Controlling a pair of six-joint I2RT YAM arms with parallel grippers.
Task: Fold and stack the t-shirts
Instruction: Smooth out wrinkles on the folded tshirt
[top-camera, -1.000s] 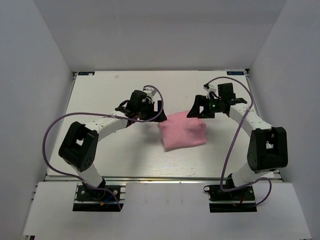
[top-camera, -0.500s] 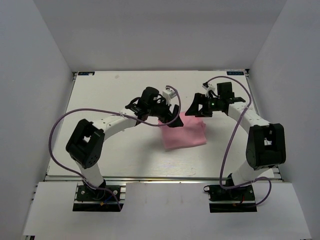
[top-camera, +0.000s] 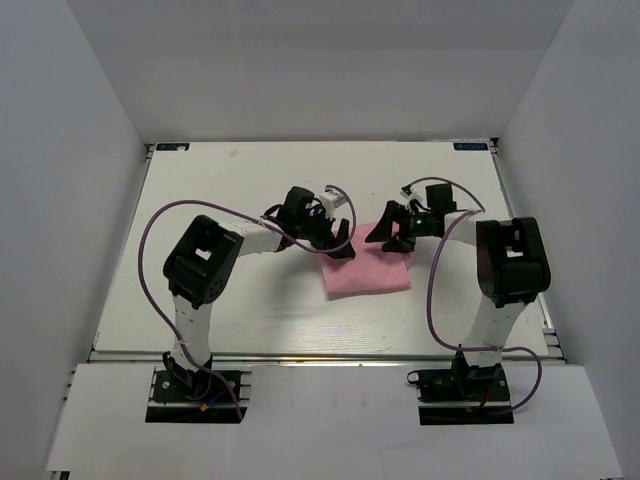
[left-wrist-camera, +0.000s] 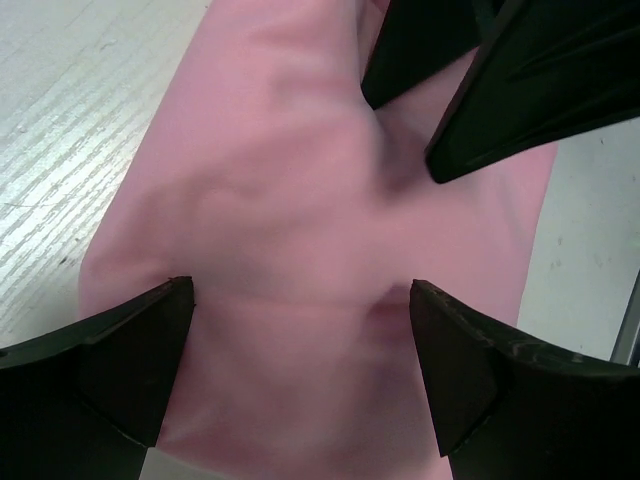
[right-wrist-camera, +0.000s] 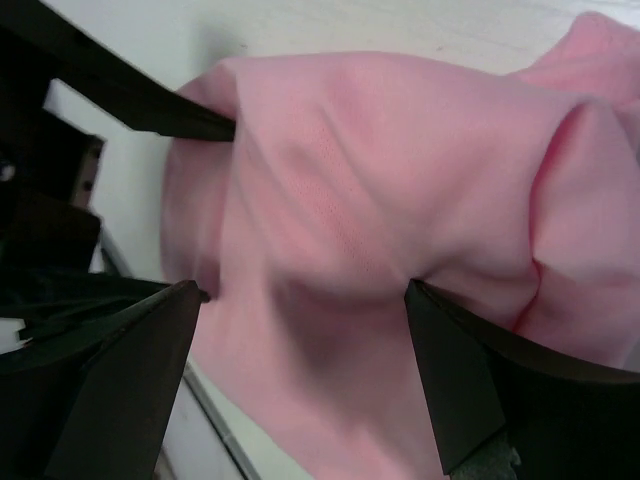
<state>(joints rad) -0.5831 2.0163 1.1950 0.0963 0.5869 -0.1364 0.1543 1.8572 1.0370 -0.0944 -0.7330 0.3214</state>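
The light-pink t-shirt (top-camera: 368, 274) lies folded into a small rectangle at the table's middle. My left gripper (top-camera: 338, 244) is over its far left corner and my right gripper (top-camera: 386, 236) over its far edge, close together. Both are open. In the left wrist view the pink cloth (left-wrist-camera: 290, 200) fills the space between the spread fingers (left-wrist-camera: 130, 370), with the gripper (left-wrist-camera: 300, 335) low over it and the right gripper's fingers (left-wrist-camera: 520, 80) at the top right. In the right wrist view the bunched cloth (right-wrist-camera: 380, 170) lies under the open gripper (right-wrist-camera: 305, 340).
The white table (top-camera: 230, 180) is boxed in by grey walls on the left, back and right. Purple cables loop from both arms. The two grippers are only a few centimetres apart above the shirt's far edge.
The left gripper has swung right onto the shirt's far left corner. The right gripper has drawn left and nearer onto the far edge. The shirt has stayed in place.
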